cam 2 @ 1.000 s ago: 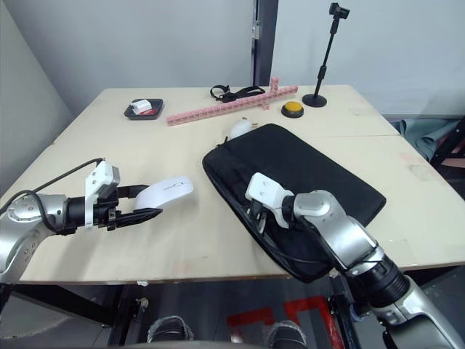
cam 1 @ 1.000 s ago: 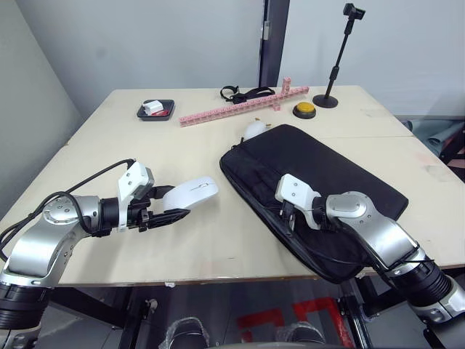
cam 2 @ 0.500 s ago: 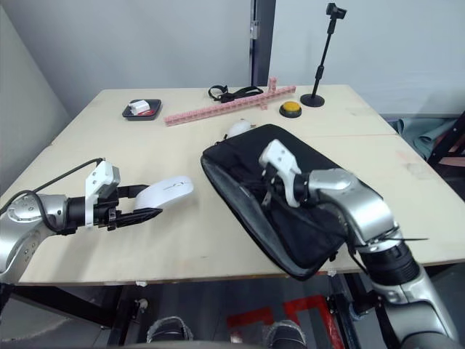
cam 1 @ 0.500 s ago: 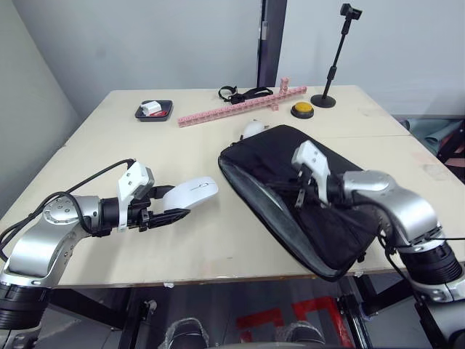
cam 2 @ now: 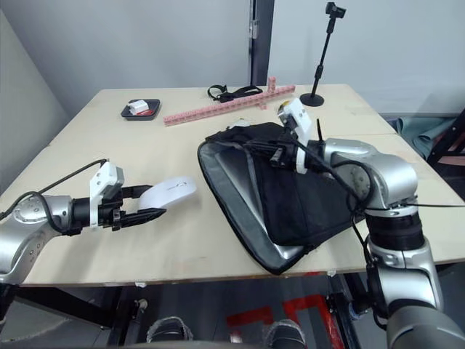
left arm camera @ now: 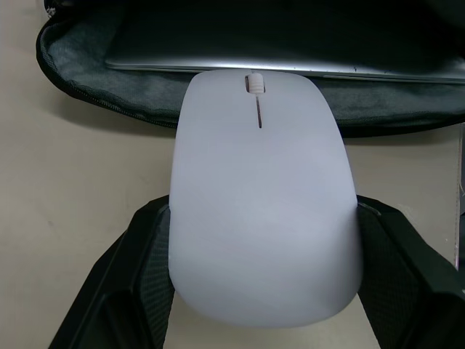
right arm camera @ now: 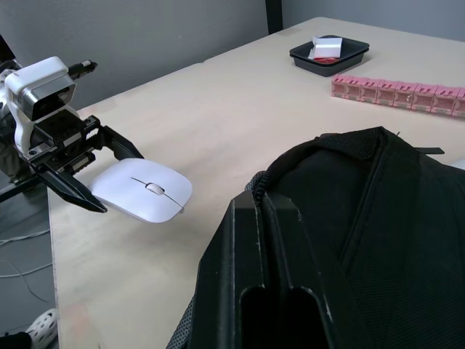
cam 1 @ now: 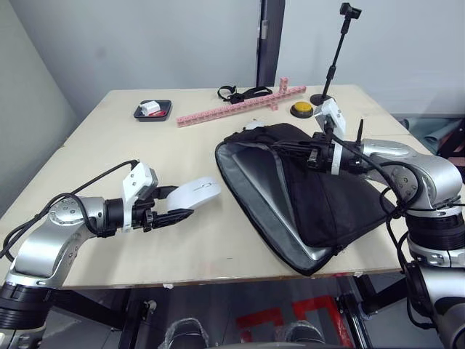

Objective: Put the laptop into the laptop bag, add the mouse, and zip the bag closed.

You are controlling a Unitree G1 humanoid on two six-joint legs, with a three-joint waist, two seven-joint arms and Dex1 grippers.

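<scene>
My left gripper [cam 1: 174, 213] pinches the mouse [cam 1: 191, 195] near the table's [cam 1: 109, 138] front-left. My right gripper [cam 1: 309, 154], pressed together, lifts the laptop bag's [cam 1: 327, 203] flap, laptop [cam 1: 265, 190] inside. I should slide the mouse in level, flap high.

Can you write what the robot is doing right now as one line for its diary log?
left pincer: shut on mouse | right pincer: shut on laptop bag flap, lifted | laptop: inside bag | zip: open

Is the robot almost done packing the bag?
About halfway. The laptop already lies inside the laptop bag. The right pincer holds the bag's flap up, and the left pincer holds the mouse beside the opening. Left: drop the mouse in and zip.
</scene>
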